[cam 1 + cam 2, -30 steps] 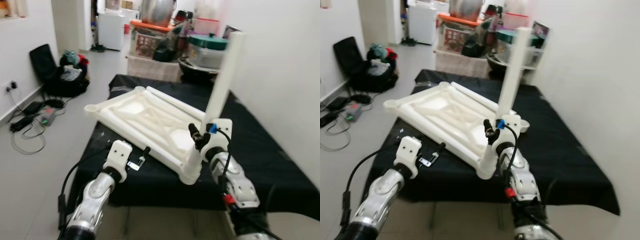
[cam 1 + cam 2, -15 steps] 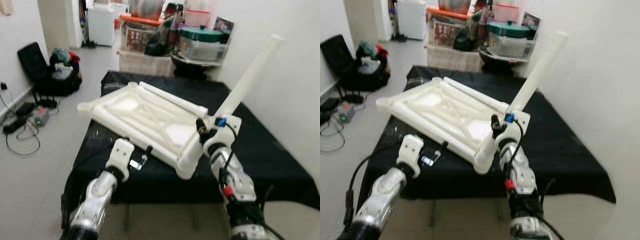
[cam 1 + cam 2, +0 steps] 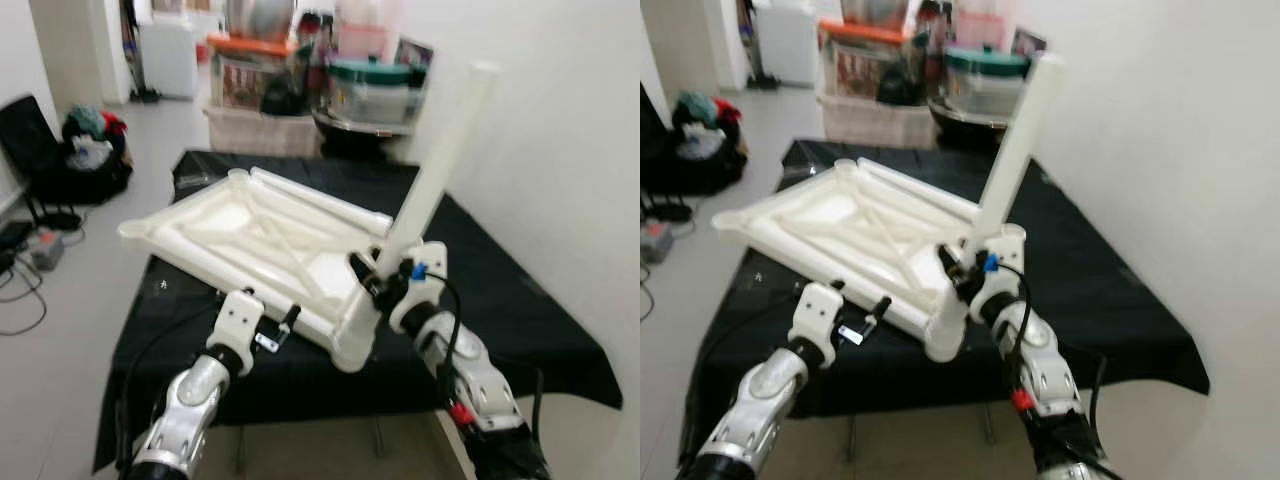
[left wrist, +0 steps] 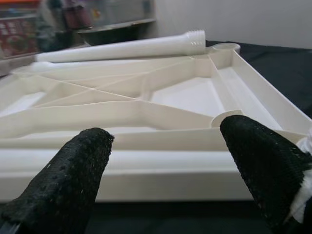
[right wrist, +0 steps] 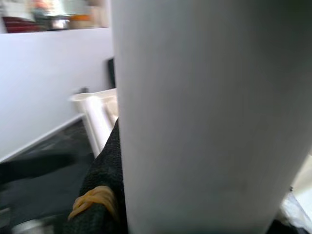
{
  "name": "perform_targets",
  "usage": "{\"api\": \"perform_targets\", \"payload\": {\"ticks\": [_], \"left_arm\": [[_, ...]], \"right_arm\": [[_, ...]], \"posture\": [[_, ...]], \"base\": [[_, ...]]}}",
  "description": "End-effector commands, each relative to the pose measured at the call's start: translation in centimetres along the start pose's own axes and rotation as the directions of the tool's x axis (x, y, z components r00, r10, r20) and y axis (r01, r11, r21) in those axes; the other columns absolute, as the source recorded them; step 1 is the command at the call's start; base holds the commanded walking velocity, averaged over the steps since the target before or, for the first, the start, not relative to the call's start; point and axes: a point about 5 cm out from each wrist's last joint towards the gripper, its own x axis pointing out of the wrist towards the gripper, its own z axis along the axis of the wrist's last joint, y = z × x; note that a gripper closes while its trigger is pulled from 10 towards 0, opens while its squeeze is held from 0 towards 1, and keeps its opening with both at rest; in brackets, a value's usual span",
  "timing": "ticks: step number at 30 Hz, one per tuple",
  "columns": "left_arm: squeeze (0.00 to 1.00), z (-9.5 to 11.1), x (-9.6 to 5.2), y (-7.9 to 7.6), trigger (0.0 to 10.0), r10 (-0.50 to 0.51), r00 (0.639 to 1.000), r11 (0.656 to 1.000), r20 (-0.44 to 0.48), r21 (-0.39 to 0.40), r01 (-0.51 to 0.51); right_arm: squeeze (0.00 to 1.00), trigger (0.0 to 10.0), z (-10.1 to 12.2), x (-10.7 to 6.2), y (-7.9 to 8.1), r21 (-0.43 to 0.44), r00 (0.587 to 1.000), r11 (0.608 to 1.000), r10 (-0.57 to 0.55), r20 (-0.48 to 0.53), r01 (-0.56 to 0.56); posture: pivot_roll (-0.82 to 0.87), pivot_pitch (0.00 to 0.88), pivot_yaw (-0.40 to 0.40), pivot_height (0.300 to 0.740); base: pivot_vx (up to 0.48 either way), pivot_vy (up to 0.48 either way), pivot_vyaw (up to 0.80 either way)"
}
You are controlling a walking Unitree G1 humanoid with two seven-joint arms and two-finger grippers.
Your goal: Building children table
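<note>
So there's a low surface draped in a black cloth [image 3: 520,300] taking up most of the room here, and the white plastic tabletop [image 3: 255,240] is lying upside down on it, ribbed underside facing up, running diagonally away from the robot. Its near corner is sitting right at the front edge of the cloth.

A loose table leg [image 3: 320,200] is lying along the far long edge of the tabletop, touching it. In the left wrist view its threaded end [image 4: 194,43] is pointing toward a round corner socket [image 4: 225,47].

The right gripper [image 3: 385,282] is gripping a second white leg [image 3: 440,160] near its bottom end, fingers closed around it, and it's holding the thing nearly upright, tilting a bit to the right, just above the near right part of the tabletop. I can't tell if the bottom of the leg is actually touching a socket or not. The right wrist camera is looking straight at the leg [image 5: 204,112] with one black finger [image 5: 105,195] pressing against it.

The left gripper [image 3: 280,328] is hanging just in front of the tabletop's near long edge, fingers spread wide and holding nothing, with the rim [image 4: 146,165] sitting between them but not touching.

Back behind everything, storage bins [image 3: 370,90] and clutter are sitting against the wall.
</note>
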Motion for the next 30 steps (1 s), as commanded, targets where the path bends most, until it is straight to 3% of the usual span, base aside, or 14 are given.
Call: {"api": "perform_targets", "payload": {"ticks": [1, 3, 4, 5, 6, 7, 8, 10, 12, 13, 14, 16, 23, 30], "left_arm": [[0.00, -0.1, 0.1, -0.2, 10.0, -0.009, 1.000, 1.000, -0.005, 0.004, 0.009], [0.00, -0.1, 0.1, -0.2, 10.0, -0.009, 1.000, 1.000, -0.006, 0.003, 0.009], [0.00, -0.1, 0.1, -0.2, 10.0, -0.009, 1.000, 1.000, -0.006, 0.003, 0.009], [0.00, -0.2, 0.0, -0.2, 10.0, -0.009, 1.000, 1.000, -0.007, 0.002, 0.009], [0.00, -0.2, 0.0, -0.2, 10.0, -0.009, 1.000, 1.000, -0.007, 0.002, 0.009], [0.00, -0.2, 0.0, -0.2, 10.0, -0.010, 1.000, 1.000, -0.010, 0.002, 0.010], [0.00, -0.2, 0.0, -0.2, 10.0, -0.010, 1.000, 1.000, -0.010, 0.002, 0.010], [0.00, -0.3, 0.0, -0.3, 10.0, -0.015, 1.000, 1.000, -0.014, 0.002, 0.015], [0.00, -0.3, 0.0, -0.3, 10.0, -0.015, 1.000, 1.000, -0.014, 0.002, 0.015], [0.00, -0.2, 0.1, -0.3, 10.0, -0.019, 1.000, 1.000, -0.014, 0.001, 0.019], [0.00, -0.2, 0.1, -0.3, 10.0, -0.019, 1.000, 1.000, -0.014, 0.001, 0.019], [0.00, -0.2, 0.1, -0.3, 10.0, -0.021, 1.000, 1.000, -0.016, 0.001, 0.021], [0.00, -0.4, 0.1, -0.4, 10.0, -0.024, 0.999, 1.000, -0.023, 0.003, 0.024], [0.00, -0.6, 0.0, -0.4, 10.0, -0.023, 0.999, 1.000, -0.030, 0.001, 0.023]], "right_arm": [[0.00, 10.0, -9.1, -3.3, 2.8, 0.109, 0.884, 0.981, 0.191, -0.426, -0.160], [0.00, 10.0, -8.3, -3.5, 3.5, 0.133, 0.871, 0.955, 0.297, -0.392, -0.266], [0.00, 10.0, -8.3, -3.5, 3.5, 0.133, 0.871, 0.955, 0.297, -0.392, -0.266], [0.00, 10.0, -7.4, -3.9, 4.2, 0.161, 0.844, 0.914, 0.405, -0.351, -0.371], [0.00, 10.0, -7.4, -3.9, 4.2, 0.161, 0.844, 0.914, 0.405, -0.351, -0.371], [0.00, 10.0, -6.7, -4.2, 4.8, 0.177, 0.816, 0.876, 0.482, -0.320, -0.449], [0.00, 10.0, -6.7, -4.2, 4.8, 0.177, 0.816, 0.876, 0.482, -0.320, -0.449], [0.00, 10.0, -6.0, -4.6, 5.4, 0.181, 0.774, 0.826, 0.564, -0.288, -0.535], [0.00, 10.0, -6.0, -4.6, 5.4, 0.181, 0.774, 0.826, 0.564, -0.288, -0.535], [0.00, 10.0, -5.2, -5.0, 5.7, 0.171, 0.728, 0.777, 0.628, -0.274, -0.606], [0.00, 10.0, -5.2, -5.0, 5.7, 0.171, 0.728, 0.777, 0.628, -0.274, -0.606], [0.00, 10.0, -4.3, -5.1, 5.9, 0.152, 0.688, 0.731, 0.679, -0.256, -0.665], [0.00, 10.0, -3.1, -5.0, 5.8, 0.110, 0.646, 0.685, 0.719, -0.256, -0.720], [0.00, 10.0, -3.0, -5.2, 5.1, 0.128, 0.626, 0.671, 0.732, -0.267, -0.730]], "posture": [[0.03, 0.000, -0.120, 0.740], [0.03, 0.000, -0.121, 0.740], [0.03, 0.000, -0.121, 0.740], [0.04, 0.000, -0.122, 0.740], [0.04, 0.000, -0.122, 0.740], [0.04, 0.000, -0.121, 0.740], [0.04, 0.000, -0.121, 0.740], [0.04, 0.000, -0.121, 0.740], [0.04, 0.000, -0.121, 0.740], [0.04, 0.000, -0.120, 0.740], [0.04, 0.000, -0.120, 0.740], [0.04, 0.000, -0.120, 0.740], [0.04, 0.000, -0.124, 0.740], [0.04, 0.000, -0.130, 0.740]], "base": [[0.000, 0.000, 0.00], [0.000, 0.000, 0.00], [0.000, 0.000, 0.00], [0.000, 0.000, 0.00], [0.000, 0.000, 0.00], [0.000, 0.000, 0.00], [0.000, 0.000, 0.00], [0.000, 0.000, 0.00], [0.000, 0.000, 0.00], [0.000, 0.000, 0.00], [0.000, 0.000, 0.00], [0.000, 0.000, 0.00], [0.000, 0.000, 0.00], [0.000, 0.000, 0.00]]}}
